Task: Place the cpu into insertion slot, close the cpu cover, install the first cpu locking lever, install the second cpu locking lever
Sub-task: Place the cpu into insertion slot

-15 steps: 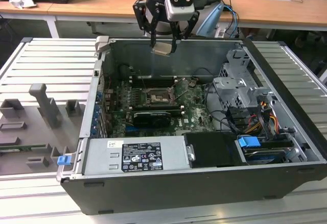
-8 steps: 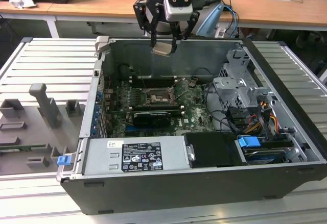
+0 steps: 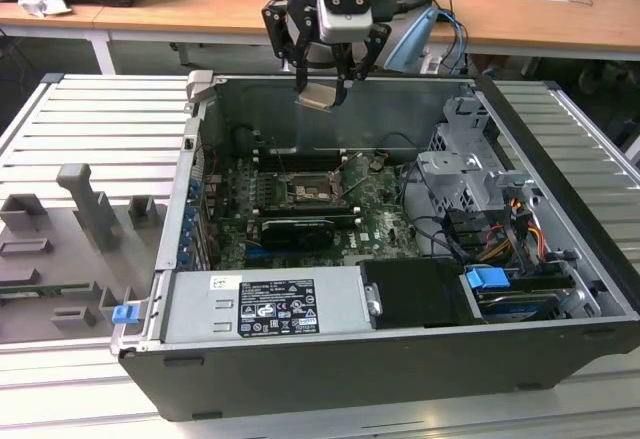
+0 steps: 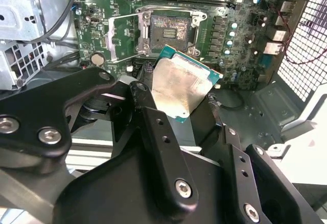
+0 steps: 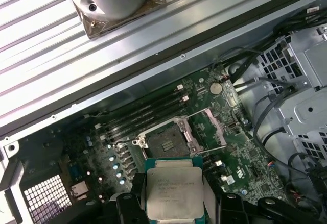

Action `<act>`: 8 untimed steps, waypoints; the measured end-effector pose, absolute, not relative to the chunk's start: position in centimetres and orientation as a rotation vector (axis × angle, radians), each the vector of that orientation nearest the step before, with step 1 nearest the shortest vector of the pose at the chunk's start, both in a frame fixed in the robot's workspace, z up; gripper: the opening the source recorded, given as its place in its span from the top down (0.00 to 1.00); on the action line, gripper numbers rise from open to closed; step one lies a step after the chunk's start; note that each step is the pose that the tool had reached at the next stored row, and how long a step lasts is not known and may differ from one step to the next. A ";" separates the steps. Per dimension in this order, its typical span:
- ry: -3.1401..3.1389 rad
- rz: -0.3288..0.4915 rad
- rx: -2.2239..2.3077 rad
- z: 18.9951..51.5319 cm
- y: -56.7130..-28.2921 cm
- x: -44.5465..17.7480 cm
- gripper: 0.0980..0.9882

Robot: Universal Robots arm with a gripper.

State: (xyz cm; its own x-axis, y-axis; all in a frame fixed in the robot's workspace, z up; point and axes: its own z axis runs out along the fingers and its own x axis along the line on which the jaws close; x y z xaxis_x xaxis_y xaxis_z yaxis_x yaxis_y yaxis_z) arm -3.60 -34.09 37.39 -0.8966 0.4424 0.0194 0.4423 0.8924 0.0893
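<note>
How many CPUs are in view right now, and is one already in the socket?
1. The cpu is gripped in the claw, held above the open case; the socket on the motherboard below is empty. None appears hidden.

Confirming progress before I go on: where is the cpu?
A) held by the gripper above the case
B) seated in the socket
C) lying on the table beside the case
A: the gripper holds the cpu above the open case, and in the first wrist view the socket is bare.
</note>
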 end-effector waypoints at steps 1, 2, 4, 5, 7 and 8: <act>3.052 0.143 0.722 37.4 -34.1 -3.6 0.51; 3.051 0.144 0.728 37.4 -34.1 -3.6 0.51; 3.047 0.143 0.741 37.4 -34.1 -3.6 0.51; 3.046 0.143 0.746 37.4 -34.1 -3.6 0.51; 3.041 0.144 0.761 37.3 -34.1 -3.6 0.51; 3.040 0.144 0.767 37.3 -34.1 -3.6 0.51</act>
State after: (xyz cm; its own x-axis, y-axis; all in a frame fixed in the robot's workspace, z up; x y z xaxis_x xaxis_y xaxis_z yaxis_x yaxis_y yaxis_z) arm -3.60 -34.08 37.32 -0.8805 0.4736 0.0193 0.4733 0.8763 0.0894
